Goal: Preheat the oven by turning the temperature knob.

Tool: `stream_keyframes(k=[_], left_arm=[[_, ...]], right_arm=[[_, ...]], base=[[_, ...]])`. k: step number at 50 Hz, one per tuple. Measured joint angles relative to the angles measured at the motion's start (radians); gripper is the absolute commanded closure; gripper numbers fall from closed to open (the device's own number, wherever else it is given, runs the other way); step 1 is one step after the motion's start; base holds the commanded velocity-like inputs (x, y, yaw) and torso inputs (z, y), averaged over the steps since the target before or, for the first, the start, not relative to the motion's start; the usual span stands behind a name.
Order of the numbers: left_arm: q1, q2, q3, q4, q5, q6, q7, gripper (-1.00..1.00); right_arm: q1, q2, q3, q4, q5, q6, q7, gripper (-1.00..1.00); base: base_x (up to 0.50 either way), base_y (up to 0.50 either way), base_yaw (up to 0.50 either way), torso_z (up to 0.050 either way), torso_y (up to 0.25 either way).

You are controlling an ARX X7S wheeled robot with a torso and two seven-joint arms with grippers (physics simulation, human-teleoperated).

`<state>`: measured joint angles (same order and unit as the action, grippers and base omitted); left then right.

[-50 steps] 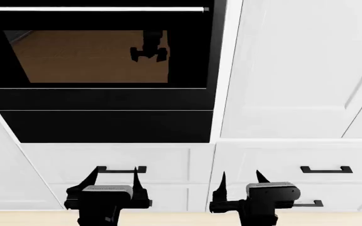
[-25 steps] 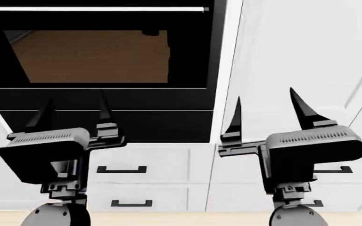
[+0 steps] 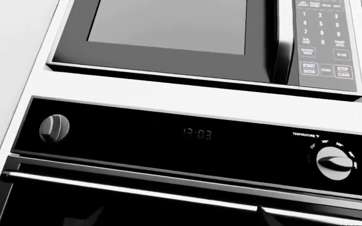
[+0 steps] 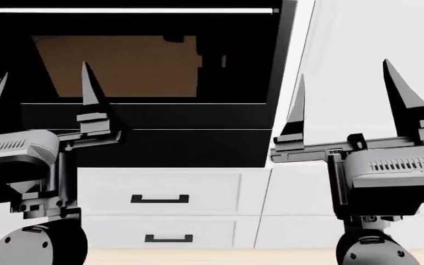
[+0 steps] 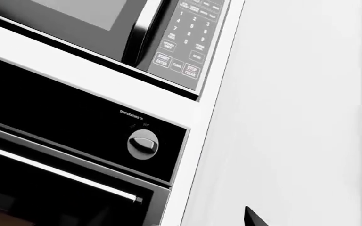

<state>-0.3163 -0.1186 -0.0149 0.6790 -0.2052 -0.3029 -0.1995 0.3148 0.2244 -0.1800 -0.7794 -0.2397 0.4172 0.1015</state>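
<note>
White cabinet fronts fill the head view, with the oven [image 4: 153, 83] built in at upper left: black body, brown-tinted window, thin bright bar handle [image 4: 123, 10] along the top edge, plain black lower panel under the window. Two white drawers [image 4: 160, 190] with small black handles sit below the oven. Tall white cabinet door [image 4: 374, 83] to the right of the oven. Left gripper [image 4: 42, 91] raised in front of the oven's lower left, fingers spread wide, pointing up, nothing between them. Right gripper [image 4: 348, 94] raised in front of the white door, fingers also spread apart, empty. Neither touches the oven.

Left wrist view: oven control panel [image 3: 193, 141] is a black strip with a dim clock display in the middle, a plain knob [image 3: 54, 128] at one end and the temperature knob [image 3: 333, 162] at the other, labelled TEMPERATURE with degree marks around it. Bar handle [image 3: 124, 189] runs just below the panel. Microwave [image 3: 187, 37] with keypad sits above the panel. Both fingertips barely show at the frame edge; no contact with the knob.

Right wrist view: temperature knob [image 5: 143, 143] near the panel's corner, microwave keypad [image 5: 187, 37] above it, white cabinet door [image 5: 294, 117] beside it. Gripper well apart from the knob.
</note>
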Motion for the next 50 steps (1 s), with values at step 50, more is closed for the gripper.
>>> stream_keyframes(k=[50], left_arm=[[0.010, -0.057, 0.019, 0.065, -0.090, 0.018, -0.025, -1.00]], right_arm=[[0.001, 0.023, -0.022, -0.027, 0.011, 0.018, 0.013, -1.00]], base=[[0.00, 0.04, 0.00, 0.004, 0.000]])
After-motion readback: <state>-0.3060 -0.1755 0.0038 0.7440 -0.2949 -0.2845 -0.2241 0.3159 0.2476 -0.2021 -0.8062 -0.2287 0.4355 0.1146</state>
